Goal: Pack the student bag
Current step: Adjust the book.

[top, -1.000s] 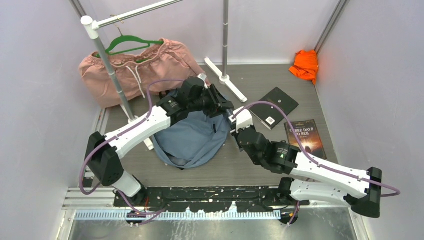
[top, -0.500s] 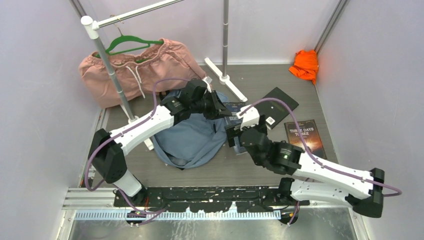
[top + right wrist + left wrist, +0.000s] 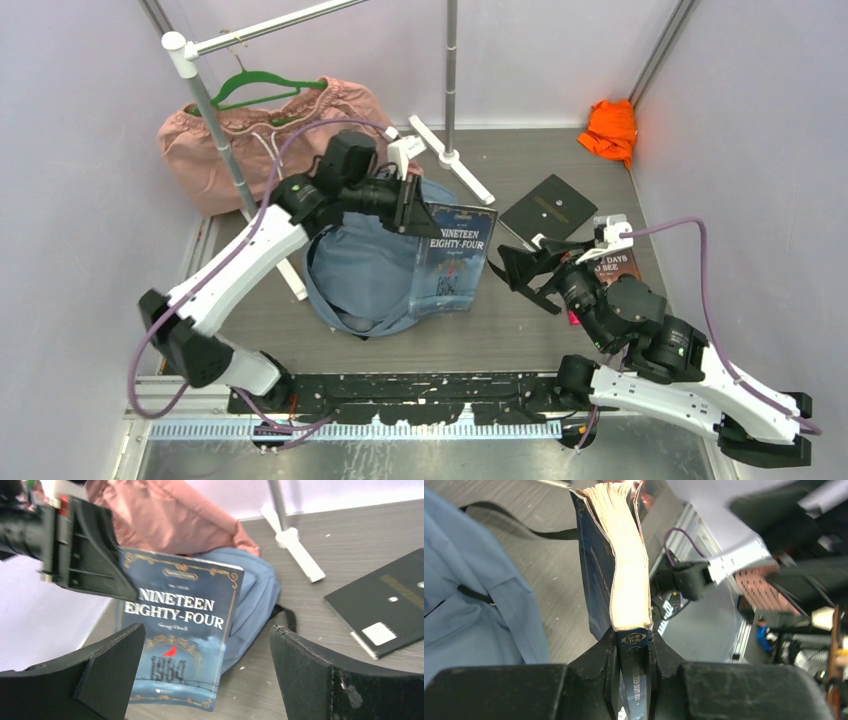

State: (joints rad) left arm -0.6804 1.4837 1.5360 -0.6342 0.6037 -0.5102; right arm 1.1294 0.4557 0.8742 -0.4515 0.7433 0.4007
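The student bag (image 3: pixel 362 272) lies on the table, dusty-blue with black straps; it also shows in the left wrist view (image 3: pixel 469 605) and the right wrist view (image 3: pixel 256 592). My left gripper (image 3: pixel 411 206) is shut on the spine of the blue book "Nineteen Eighty-Four" (image 3: pixel 455 260). The book hangs upright over the bag's right side, its page edges (image 3: pixel 624 565) fanning away from the jaws. My right gripper (image 3: pixel 523 268) stands wide open to the book's right, apart from it, facing its cover (image 3: pixel 180 645). Nothing is between its fingers (image 3: pixel 107 665).
A black book (image 3: pixel 548 208) lies flat behind the right gripper, and "Three Days to See" (image 3: pixel 618 263) is partly hidden by the right arm. A pink garment (image 3: pixel 270 140) on a green hanger, the rack's poles and white foot (image 3: pixel 452 160), and an orange cloth (image 3: pixel 610 128) stand at the back.
The right gripper opened, let go of the blue book and drew back to the right. The left gripper closed on the book and raised it a little, now upright over the bag.
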